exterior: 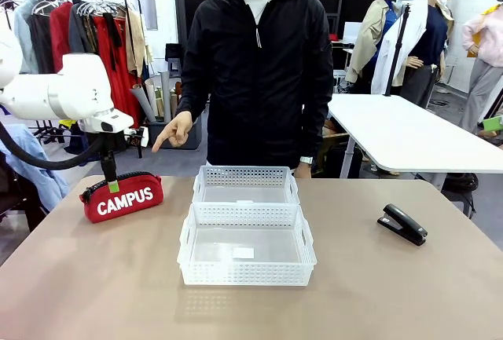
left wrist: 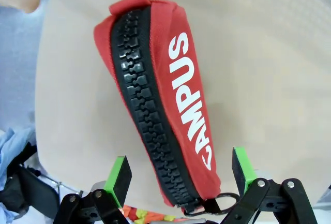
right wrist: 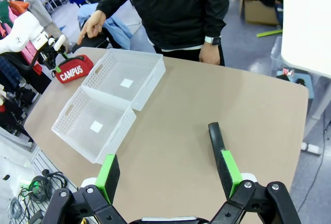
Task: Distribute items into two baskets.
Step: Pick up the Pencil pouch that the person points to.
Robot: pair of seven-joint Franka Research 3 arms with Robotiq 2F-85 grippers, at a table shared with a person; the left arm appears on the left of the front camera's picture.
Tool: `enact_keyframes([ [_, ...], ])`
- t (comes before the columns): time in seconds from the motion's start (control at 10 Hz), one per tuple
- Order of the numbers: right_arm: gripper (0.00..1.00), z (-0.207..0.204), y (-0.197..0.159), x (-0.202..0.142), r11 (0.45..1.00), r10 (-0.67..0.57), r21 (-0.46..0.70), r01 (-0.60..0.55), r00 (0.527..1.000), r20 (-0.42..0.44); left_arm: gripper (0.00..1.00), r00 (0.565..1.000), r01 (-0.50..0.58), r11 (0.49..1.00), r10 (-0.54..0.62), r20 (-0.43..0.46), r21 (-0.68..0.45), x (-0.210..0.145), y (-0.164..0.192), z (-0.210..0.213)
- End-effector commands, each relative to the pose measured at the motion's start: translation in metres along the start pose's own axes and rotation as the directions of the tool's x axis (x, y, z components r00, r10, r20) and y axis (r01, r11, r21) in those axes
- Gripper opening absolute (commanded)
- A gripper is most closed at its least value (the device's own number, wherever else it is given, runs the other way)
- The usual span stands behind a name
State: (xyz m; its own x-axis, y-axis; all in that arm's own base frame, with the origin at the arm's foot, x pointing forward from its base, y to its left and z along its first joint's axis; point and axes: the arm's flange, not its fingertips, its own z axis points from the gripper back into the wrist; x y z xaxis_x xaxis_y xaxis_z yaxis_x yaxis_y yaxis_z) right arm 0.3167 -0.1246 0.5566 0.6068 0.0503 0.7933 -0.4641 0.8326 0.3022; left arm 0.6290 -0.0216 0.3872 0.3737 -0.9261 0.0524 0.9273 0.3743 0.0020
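The red "CAMPUS" pouch (exterior: 122, 197) lies at the table's far left. My left gripper (exterior: 114, 187) stands over its left end, open. In the left wrist view the pouch (left wrist: 160, 94) runs between the green pads (left wrist: 119, 179) with a gap on each side, and the left gripper (left wrist: 181, 175) straddles its zip-pull end. Two white baskets sit mid-table, one far (exterior: 245, 175) and one near (exterior: 246, 273), both empty. The black stapler (exterior: 402, 224) lies at the right. My right gripper (right wrist: 168, 175) hangs open above the table, the stapler (right wrist: 214, 137) just beyond its right finger.
A person in a black jacket stands at the far edge, one hand (exterior: 173, 130) pointing down toward the pouch, the other hand (right wrist: 209, 53) resting at the table edge. Bare tabletop (exterior: 94, 277) lies in front of the baskets. A second white table (exterior: 409, 132) stands back right.
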Motion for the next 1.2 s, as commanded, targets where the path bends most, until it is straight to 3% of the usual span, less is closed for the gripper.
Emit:
enact_keyframes([
  [0.0, 1.00, -0.001, 0.001, 0.002, 1.000, -0.002, 0.008, 0.002, 1.000, 0.010, 1.00, 1.000, -0.007, 1.000, 0.007, 0.028, 0.007, -0.005, -0.001, -0.012],
  [0.2, 1.00, -0.001, 0.001, 0.002, 1.000, -0.002, 0.008, 0.002, 1.000, 0.010, 1.00, 0.998, -0.014, 1.000, 0.015, 0.068, -0.004, -0.003, -0.003, -0.019],
  [0.7, 1.00, -0.001, 0.001, 0.002, 1.000, -0.002, 0.008, 0.002, 1.000, 0.010, 1.00, 0.999, -0.014, 1.000, 0.014, 0.052, -0.007, 0.000, -0.004, -0.034],
  [0.8, 1.00, -0.001, 0.001, 0.002, 1.000, -0.002, 0.008, 0.002, 1.000, 0.010, 0.95, 0.999, -0.013, 1.000, 0.013, 0.048, -0.007, 0.001, -0.004, -0.034],
  [0.9, 1.00, -0.001, 0.001, 0.002, 1.000, -0.002, 0.008, 0.002, 1.000, 0.010, 0.83, 0.999, -0.012, 1.000, 0.012, 0.050, -0.012, 0.002, -0.004, -0.034],
  [1.1, 1.00, -0.001, 0.001, 0.002, 1.000, -0.002, 0.008, 0.002, 1.000, 0.010, 0.46, 0.999, -0.012, 1.000, 0.012, 0.046, -0.015, 0.002, -0.004, -0.034],
])
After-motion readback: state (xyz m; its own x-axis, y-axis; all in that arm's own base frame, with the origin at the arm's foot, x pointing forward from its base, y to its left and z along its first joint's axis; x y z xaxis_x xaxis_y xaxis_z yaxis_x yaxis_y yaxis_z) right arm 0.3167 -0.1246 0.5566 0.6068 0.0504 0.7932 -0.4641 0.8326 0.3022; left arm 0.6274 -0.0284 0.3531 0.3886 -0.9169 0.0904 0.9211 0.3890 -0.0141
